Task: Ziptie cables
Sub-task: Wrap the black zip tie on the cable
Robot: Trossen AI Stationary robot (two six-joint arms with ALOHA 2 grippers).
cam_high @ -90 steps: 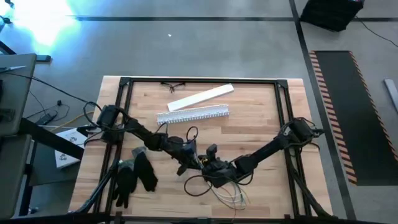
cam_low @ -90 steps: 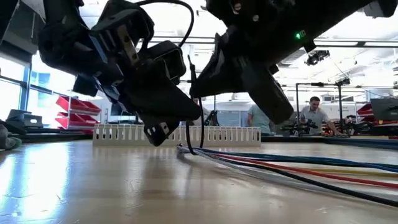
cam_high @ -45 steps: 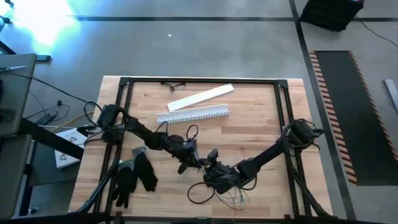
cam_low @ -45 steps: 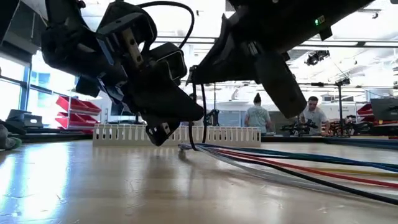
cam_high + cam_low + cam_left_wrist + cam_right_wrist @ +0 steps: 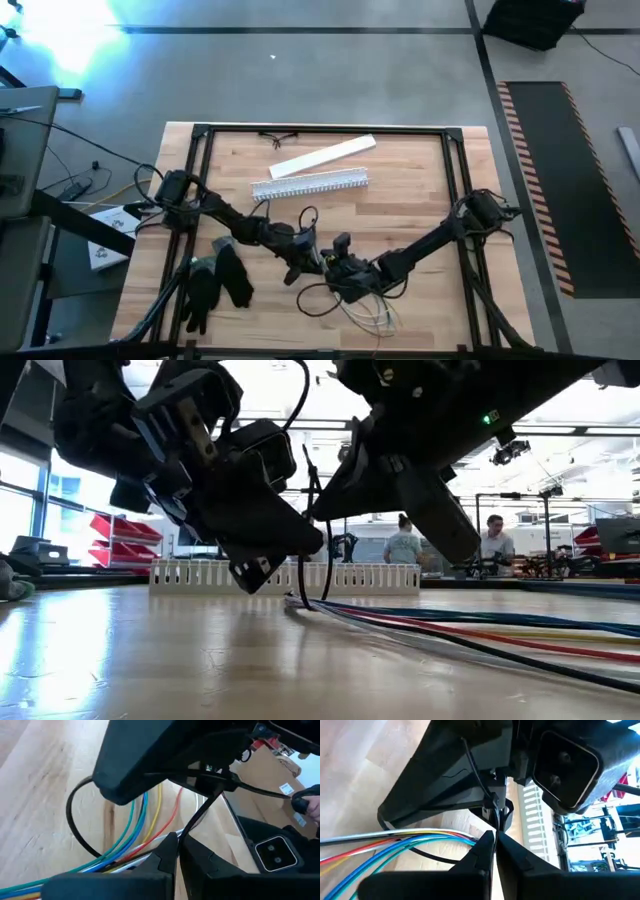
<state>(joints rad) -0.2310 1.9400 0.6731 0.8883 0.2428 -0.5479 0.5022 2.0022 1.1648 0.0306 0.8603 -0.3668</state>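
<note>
The cables, blue, yellow, red and white strands, lie bunched on the table near its front middle, fanning out toward the front edge. A thin black ziptie loops round the bunch where it narrows, likely so it can be cinched there. The left pincer and right pincer meet just beside each other over that spot. In each wrist view the fingers sit pressed together on the black strap, apparently one holding while the other pulls. A white slotted channel lies well apart behind.
</note>
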